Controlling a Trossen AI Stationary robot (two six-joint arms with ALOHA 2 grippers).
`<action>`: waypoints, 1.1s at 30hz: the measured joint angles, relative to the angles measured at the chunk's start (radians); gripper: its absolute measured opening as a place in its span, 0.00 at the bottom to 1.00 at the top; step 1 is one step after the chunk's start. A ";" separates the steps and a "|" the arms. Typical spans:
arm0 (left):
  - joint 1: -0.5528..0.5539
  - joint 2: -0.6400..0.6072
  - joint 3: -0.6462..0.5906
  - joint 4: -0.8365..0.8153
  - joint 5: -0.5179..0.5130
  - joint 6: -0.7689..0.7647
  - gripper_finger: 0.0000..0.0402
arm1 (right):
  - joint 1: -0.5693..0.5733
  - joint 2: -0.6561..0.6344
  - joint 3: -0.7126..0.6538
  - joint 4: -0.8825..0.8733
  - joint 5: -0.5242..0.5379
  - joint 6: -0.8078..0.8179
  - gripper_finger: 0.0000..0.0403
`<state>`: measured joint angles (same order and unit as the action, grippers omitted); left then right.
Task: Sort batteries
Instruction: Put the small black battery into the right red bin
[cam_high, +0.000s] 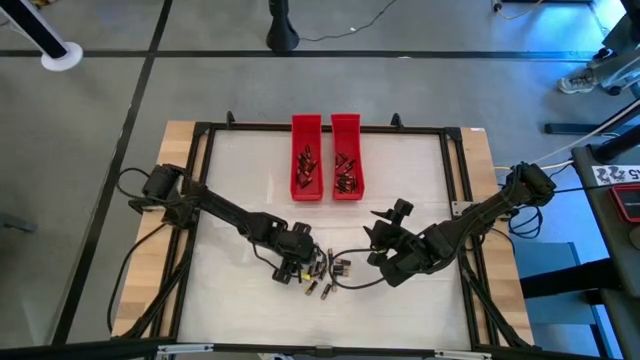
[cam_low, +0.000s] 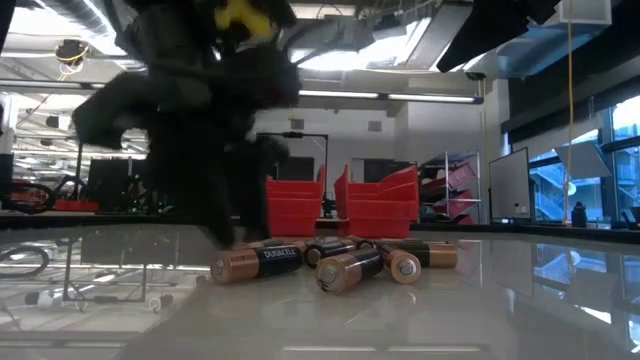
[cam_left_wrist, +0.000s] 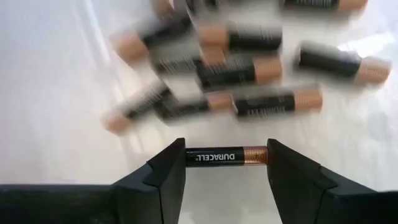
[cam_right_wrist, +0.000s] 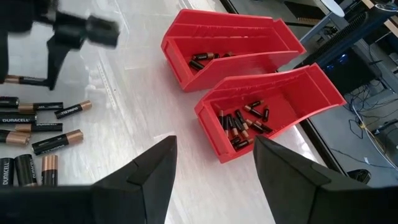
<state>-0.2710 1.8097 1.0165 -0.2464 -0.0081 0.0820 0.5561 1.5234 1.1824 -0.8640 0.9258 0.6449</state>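
Note:
A loose pile of batteries (cam_high: 328, 272) (cam_low: 330, 262), black with coppery ends, lies on its sides on the white table near the front edge. My left gripper (cam_high: 295, 268) (cam_left_wrist: 225, 165) stands at the pile's left edge, shut on one battery (cam_left_wrist: 225, 156). My right gripper (cam_high: 385, 262) (cam_right_wrist: 214, 155) hovers open to the right of the pile, with nothing between its fingers. Two red trays (cam_high: 306, 158) (cam_high: 346, 158) stand side by side at the table's far middle, each with several batteries inside. My left gripper holds one battery by its two ends, the black end (cam_left_wrist: 189, 156) against one finger and the coppery end (cam_left_wrist: 261, 155) against the other, so it lies lengthwise across the gap. The fingers slant down from the table's left. I cannot tell whether the battery is clear of the table.
The trays (cam_right_wrist: 249, 81) stand with their open ends toward the arms. A black frame (cam_high: 200, 180) runs round the white table top. Cables (cam_high: 355, 283) trail on the table between the two arms. There is bare table between the pile and the trays.

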 joint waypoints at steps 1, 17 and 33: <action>0.000 -0.019 0.007 -0.002 -0.021 0.008 0.45 | 0.000 0.000 0.000 0.000 0.000 0.000 0.53; 0.188 -0.145 0.017 0.303 -0.252 0.193 0.45 | 0.000 0.000 0.000 0.001 0.000 0.000 0.53; 0.583 -0.100 0.019 0.693 -0.047 -0.008 0.44 | 0.000 0.000 0.000 0.004 0.000 -0.022 0.53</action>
<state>0.3117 1.7097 1.0355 0.4469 -0.0549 0.0744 0.5564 1.5230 1.1824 -0.8595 0.9257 0.6228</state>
